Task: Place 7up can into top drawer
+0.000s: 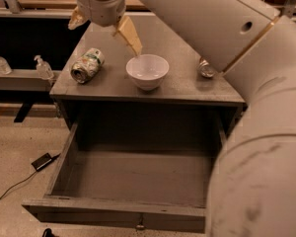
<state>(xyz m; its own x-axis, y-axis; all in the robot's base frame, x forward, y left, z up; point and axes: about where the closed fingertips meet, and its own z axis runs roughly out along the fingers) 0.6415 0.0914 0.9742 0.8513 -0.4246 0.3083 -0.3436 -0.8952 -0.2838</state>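
Can to the left of the bowl, my end effector above the gap

The 7up can [87,65] lies on its side on the surface [187,90], left of the white bowl [147,71], its long axis slanting front-left. My end effector [104,38] hangs up-right of it, fingers spread, empty. The top drawer [98,212] gapes below the bowl.

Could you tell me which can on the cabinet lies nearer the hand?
The green-marked 7up can on the left; the hand hovers near it, while the other can sits far right.
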